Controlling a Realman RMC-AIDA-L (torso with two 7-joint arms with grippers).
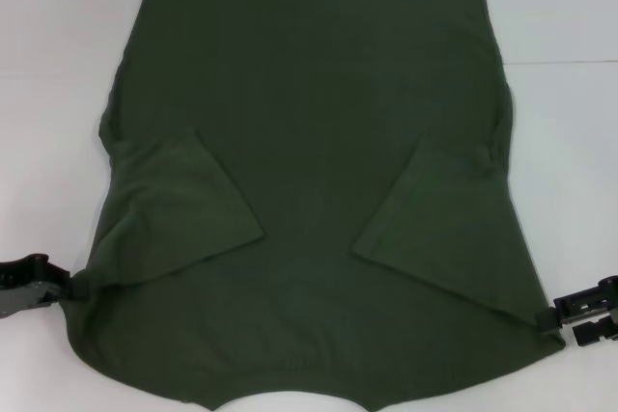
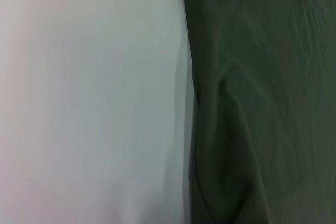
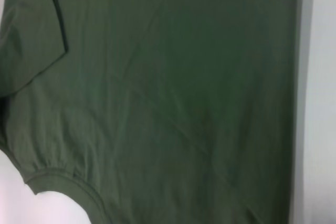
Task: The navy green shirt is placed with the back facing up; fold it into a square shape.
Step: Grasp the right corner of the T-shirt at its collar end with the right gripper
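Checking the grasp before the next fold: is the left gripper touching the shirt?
Touching. In the head view the left gripper tip meets the navy green shirt at its shoulder edge.

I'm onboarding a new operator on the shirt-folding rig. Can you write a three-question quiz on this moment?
1. True or false: both sleeves of the navy green shirt are folded inward onto its body.
2. Where is the collar: A) the near edge, closest to the robot; B) the far edge; C) hidden?
3. Where do the left gripper and right gripper sit relative to the shirt?

Key:
1. True.
2. A.
3. At the near corners, one at each side edge, over the white table.
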